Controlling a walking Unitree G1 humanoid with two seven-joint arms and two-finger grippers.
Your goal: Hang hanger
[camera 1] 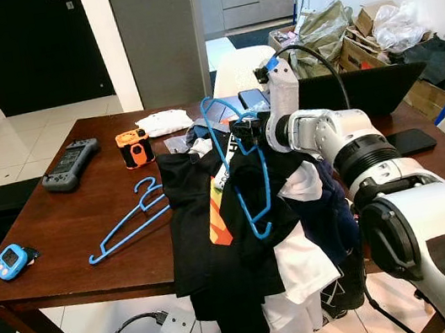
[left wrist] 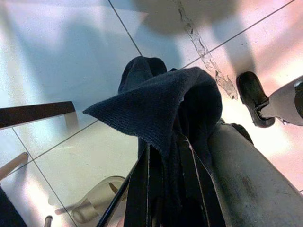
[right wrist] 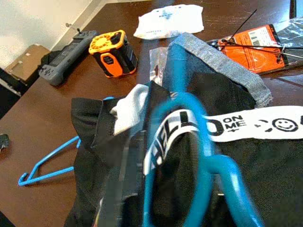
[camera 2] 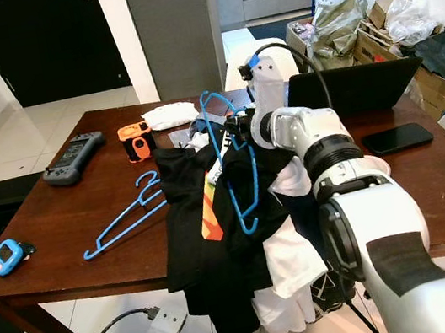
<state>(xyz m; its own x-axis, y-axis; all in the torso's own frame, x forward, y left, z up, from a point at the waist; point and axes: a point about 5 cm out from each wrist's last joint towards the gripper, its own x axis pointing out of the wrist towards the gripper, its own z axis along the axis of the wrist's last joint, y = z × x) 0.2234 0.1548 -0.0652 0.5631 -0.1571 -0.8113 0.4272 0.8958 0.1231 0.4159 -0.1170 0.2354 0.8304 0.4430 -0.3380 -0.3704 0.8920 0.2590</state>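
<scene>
While gripped: hanger (camera 1: 241,172) in right hand (camera 1: 245,135).

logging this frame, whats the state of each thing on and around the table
right gripper: shut on the raised blue hanger
raised blue hanger: held tilted above the clothes
second blue hanger: lying flat on the table
clothes pile: heaped, spilling over the table edge
laptop: open
phone: screen dark, lying flat
left gripper: shut on dark cloth, low near the floor
</scene>
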